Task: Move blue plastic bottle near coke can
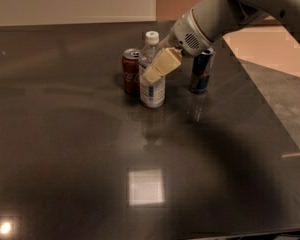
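Observation:
The blue plastic bottle [152,91], clear with a white cap and a blue-and-white label, stands upright on the dark table just right of the coke can [130,72], almost touching it. The coke can is red with a silver top. My gripper [158,68] reaches in from the upper right and is open at the bottle's upper body. One tan finger [162,65] lies across the bottle's front; the other is hidden behind it.
A taller, slim dark blue-and-silver can [201,72] stands to the right of the bottle, under my arm. The dark glossy table [90,159] stretches toward the camera, with its right edge [285,134] running diagonally.

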`<state>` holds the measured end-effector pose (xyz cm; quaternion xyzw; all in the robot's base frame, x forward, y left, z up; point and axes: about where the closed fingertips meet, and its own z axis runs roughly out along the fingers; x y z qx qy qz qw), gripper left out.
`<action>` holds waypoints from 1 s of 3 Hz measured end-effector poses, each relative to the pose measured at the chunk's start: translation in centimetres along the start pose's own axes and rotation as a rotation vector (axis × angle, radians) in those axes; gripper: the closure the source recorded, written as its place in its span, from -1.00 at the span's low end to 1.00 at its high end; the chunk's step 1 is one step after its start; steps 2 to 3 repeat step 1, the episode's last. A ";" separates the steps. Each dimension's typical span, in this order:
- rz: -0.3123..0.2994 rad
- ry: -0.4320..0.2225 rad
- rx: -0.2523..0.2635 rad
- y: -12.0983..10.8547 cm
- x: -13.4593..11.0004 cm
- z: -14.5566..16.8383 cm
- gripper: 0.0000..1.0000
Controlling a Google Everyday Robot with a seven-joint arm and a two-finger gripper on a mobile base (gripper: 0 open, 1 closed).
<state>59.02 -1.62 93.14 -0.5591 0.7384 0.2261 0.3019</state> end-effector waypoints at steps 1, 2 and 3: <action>0.000 0.000 0.000 0.0 0.0 0.0 -1.00; 0.000 0.000 0.000 0.0 0.0 0.0 -1.00; 0.000 0.000 0.000 0.0 0.0 0.0 -1.00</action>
